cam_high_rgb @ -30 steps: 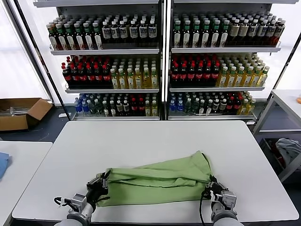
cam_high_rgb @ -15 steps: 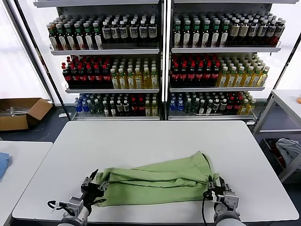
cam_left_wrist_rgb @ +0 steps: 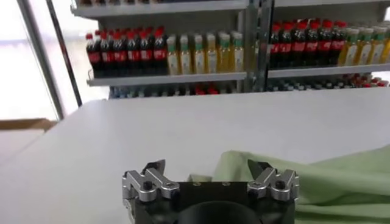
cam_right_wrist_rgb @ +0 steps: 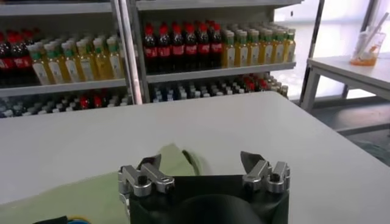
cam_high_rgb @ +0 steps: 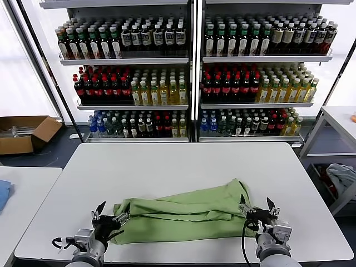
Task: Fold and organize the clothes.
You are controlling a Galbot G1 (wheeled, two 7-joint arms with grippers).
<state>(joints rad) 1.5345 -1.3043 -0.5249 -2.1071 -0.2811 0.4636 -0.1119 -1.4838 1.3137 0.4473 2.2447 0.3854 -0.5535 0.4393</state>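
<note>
Green polo shirt (cam_high_rgb: 186,217) lies bunched and roughly folded across the near half of the white table (cam_high_rgb: 183,167), long axis running side to side, plain green cloth up; no print or collar can be made out from the head view. Its right end rises to a rumpled peak; its left end tapers to a flat edge near the table's front.

Left gripper (cam_high_rgb: 109,218) — at the shirt's left end, low over the table near the front edge. Fingers spread wide, nothing between them. In the left wrist view the gripper (cam_left_wrist_rgb: 206,167) shows both fingertips apart with the green cloth (cam_left_wrist_rgb: 317,182) lying just beyond and to one side; contact with the fabric looks unlikely, though the angle is too low to be sure.

Right gripper (cam_high_rgb: 257,208) — at the shirt's right end, just beside the rumpled peak. Fingers likewise wide apart, holding nothing. Right wrist view: gripper (cam_right_wrist_rgb: 201,163) with open tips, a fold of the shirt (cam_right_wrist_rgb: 91,195) just ahead of one finger, bare table ahead of the other.

Background: shelves of bottled drinks (cam_high_rgb: 189,72) behind the table; cardboard box (cam_high_rgb: 25,133) on the floor at far left.
</note>
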